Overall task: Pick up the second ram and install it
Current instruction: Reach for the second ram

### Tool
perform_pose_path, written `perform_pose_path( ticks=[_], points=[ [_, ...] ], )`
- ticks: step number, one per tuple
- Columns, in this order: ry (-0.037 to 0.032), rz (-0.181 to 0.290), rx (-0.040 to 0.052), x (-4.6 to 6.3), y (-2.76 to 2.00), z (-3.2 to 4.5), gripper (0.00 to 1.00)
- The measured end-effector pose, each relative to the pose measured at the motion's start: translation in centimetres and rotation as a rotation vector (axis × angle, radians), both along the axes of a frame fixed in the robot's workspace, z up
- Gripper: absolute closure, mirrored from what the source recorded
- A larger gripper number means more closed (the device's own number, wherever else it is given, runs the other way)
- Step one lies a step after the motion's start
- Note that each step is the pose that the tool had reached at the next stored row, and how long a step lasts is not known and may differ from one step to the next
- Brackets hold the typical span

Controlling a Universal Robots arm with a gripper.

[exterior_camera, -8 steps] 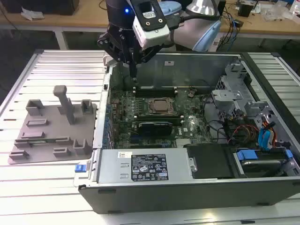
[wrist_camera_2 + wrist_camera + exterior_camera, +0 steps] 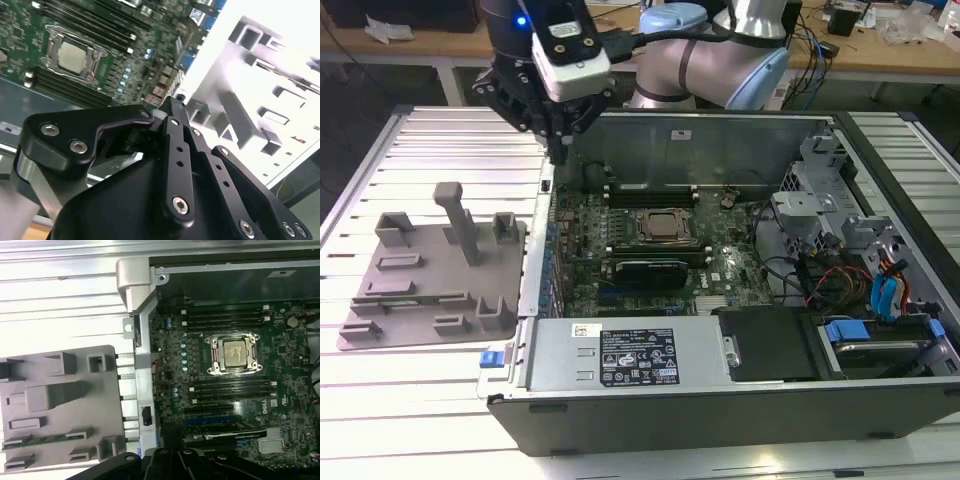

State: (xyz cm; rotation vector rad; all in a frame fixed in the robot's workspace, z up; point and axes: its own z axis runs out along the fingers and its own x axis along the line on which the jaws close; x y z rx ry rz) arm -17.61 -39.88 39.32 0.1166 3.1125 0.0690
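Note:
The second ram (image 2: 40, 441) is a thin green stick standing on its long edge in a slot of the grey fixture (image 2: 60, 390), seen in the first wrist view. My gripper (image 2: 560, 148) hangs above the left wall of the open computer case (image 2: 535, 260), between the fixture (image 2: 430, 270) and the motherboard (image 2: 650, 250). In the second wrist view its black fingers (image 2: 172, 107) meet at the tip with nothing visible between them. The ram slots (image 2: 225, 320) run along both sides of the processor (image 2: 235, 351).
The power supply (image 2: 620, 355) fills the case's near side. Drive cages and cables (image 2: 860, 270) crowd the exterior view's right. A tall post (image 2: 460, 220) rises from the fixture. The slatted table (image 2: 420, 150) lies around the case, and the arm (image 2: 720, 60) reaches in from behind.

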Motion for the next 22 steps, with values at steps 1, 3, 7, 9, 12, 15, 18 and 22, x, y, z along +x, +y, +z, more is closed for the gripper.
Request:
perform_pose_path(
  ticks=[1,3,7,9,12,15,18,22],
  points=[
    [0.0000,0.000,0.0000,-0.5,0.00,0.00,0.92],
    [0.0000,0.000,0.0000,-1.0,0.00,0.00,0.92],
    [0.0001,0.000,-0.0001,-2.8,0.00,-0.01,0.92],
    [0.0000,0.000,0.0000,-4.8,0.00,-0.02,0.92],
    [-0.0001,0.000,0.0000,-5.7,0.00,-0.03,0.92],
    [0.0000,0.000,0.0000,-6.4,0.00,-0.04,0.92],
    [0.0000,0.000,0.0000,-7.2,0.00,-0.04,0.92],
    [0.0000,0.000,0.0000,-8.6,0.00,-0.06,0.92]
  ],
)
